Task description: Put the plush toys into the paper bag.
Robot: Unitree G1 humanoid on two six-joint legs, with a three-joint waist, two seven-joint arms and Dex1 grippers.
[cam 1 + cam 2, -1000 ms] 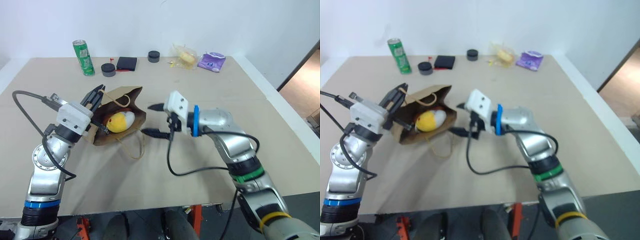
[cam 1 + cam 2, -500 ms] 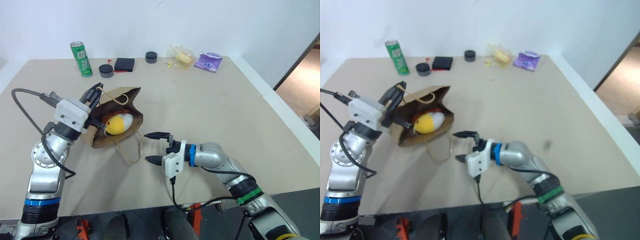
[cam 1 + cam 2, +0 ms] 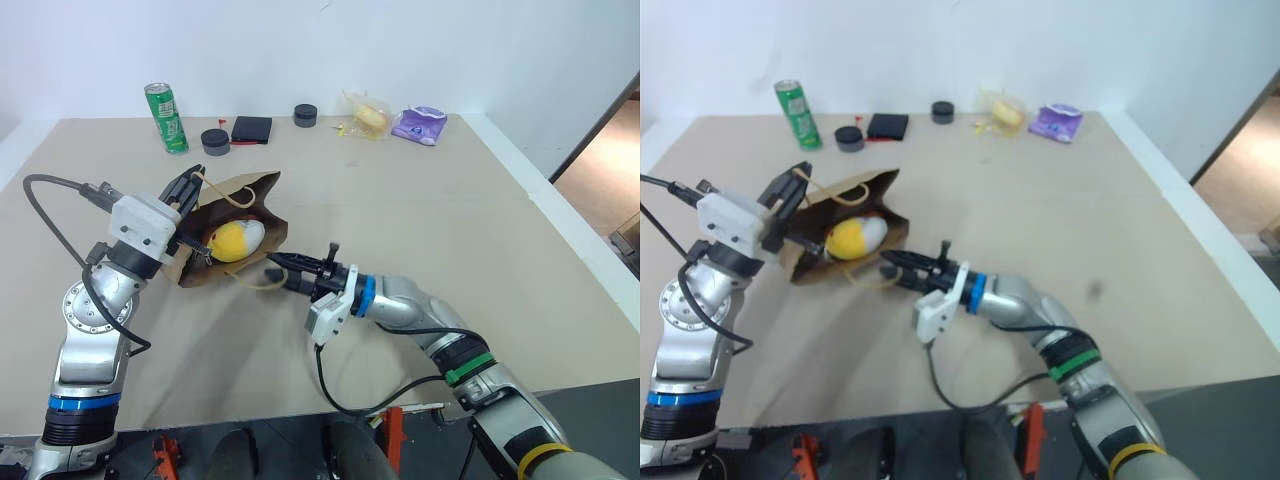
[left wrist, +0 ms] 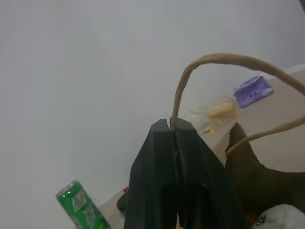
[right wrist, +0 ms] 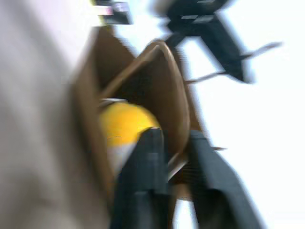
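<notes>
Now my left gripper [image 4: 174, 143] pinches one bag handle [image 4: 190, 78], and my right gripper [image 3: 285, 270], closing, sits at the paper bag's [image 3: 255, 190] mouth by the other handle.

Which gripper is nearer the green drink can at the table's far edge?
Left. The left gripper, shut on the brown paper bag's upper handle, sits nearest the can; the right gripper is beyond the bag's mouth.

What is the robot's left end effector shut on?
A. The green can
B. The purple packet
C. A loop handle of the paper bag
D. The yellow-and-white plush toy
C: in the left wrist view the left end effector pinches a thin tan loop handle of the brown paper bag, holding it up.
</notes>
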